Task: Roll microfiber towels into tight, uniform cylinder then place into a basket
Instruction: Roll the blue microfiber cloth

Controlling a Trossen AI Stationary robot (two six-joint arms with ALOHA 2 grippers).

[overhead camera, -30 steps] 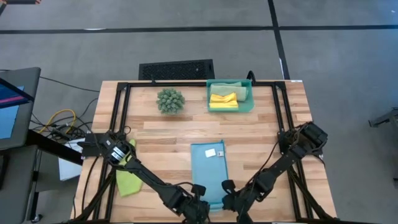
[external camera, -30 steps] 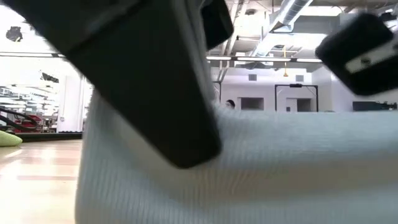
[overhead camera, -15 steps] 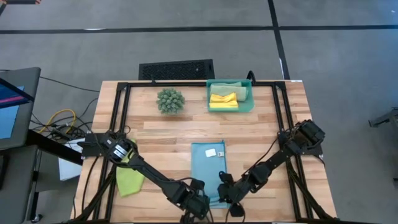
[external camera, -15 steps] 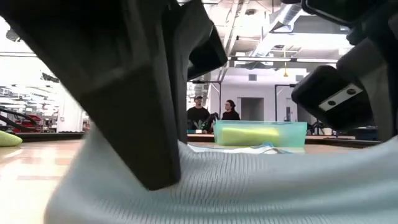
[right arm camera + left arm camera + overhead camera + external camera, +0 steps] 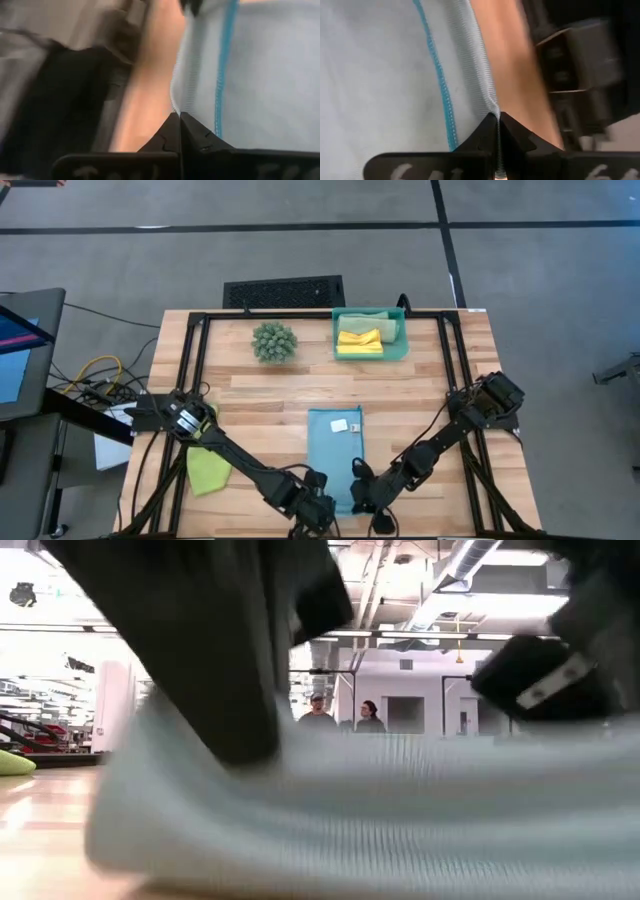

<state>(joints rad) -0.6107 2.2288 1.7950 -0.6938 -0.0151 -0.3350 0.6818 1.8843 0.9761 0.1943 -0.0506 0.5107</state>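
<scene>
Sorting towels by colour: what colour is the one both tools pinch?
Light blue towel, with a darker blue stitched hem; clearest in the high view.

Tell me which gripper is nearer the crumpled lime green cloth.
Left. The left gripper pinches the light blue towel's near edge, beside the lime green cloth; the right gripper grips that edge farther away.

Light blue towel (image 5: 335,452) with brighter blue stitched edge line and fine ribbed weave. Lime green towel (image 5: 207,468). Teal translucent basket (image 5: 404,346) holds yellow towel (image 5: 358,341), sage green towel (image 5: 381,321). Worktop (image 5: 420,395) pale wood planks, black frame. Green spiky plant ball (image 5: 274,341). Black slotted grille (image 5: 283,290).
</scene>
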